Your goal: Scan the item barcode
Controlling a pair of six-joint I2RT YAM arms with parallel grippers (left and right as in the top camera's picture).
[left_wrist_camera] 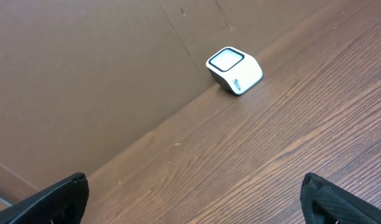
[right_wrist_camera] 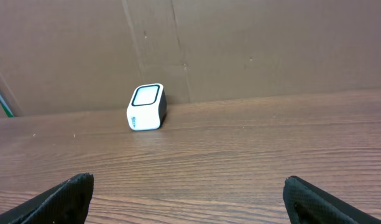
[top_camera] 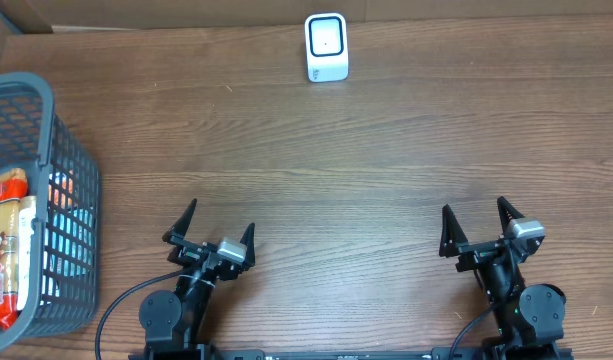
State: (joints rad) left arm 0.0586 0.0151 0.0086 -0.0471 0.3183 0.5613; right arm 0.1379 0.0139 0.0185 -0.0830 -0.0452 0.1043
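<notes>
A small white scanner [top_camera: 326,47] with a dark-framed window stands at the far edge of the wooden table; it also shows in the left wrist view [left_wrist_camera: 235,70] and the right wrist view [right_wrist_camera: 146,107]. Packaged items [top_camera: 8,250] in red and yellow wrappers lie inside the grey basket [top_camera: 71,140] at the left edge. No barcode shows on them from here. My left gripper [top_camera: 222,215] [left_wrist_camera: 193,180] is open near the front edge, empty. My right gripper [top_camera: 474,205] [right_wrist_camera: 187,179] is open too, empty, at the front right.
A brown cardboard wall [right_wrist_camera: 240,43] runs behind the scanner along the table's far edge. The mesh basket takes up the left side, just left of my left arm. Bare wood [top_camera: 336,170] lies between the grippers and the scanner.
</notes>
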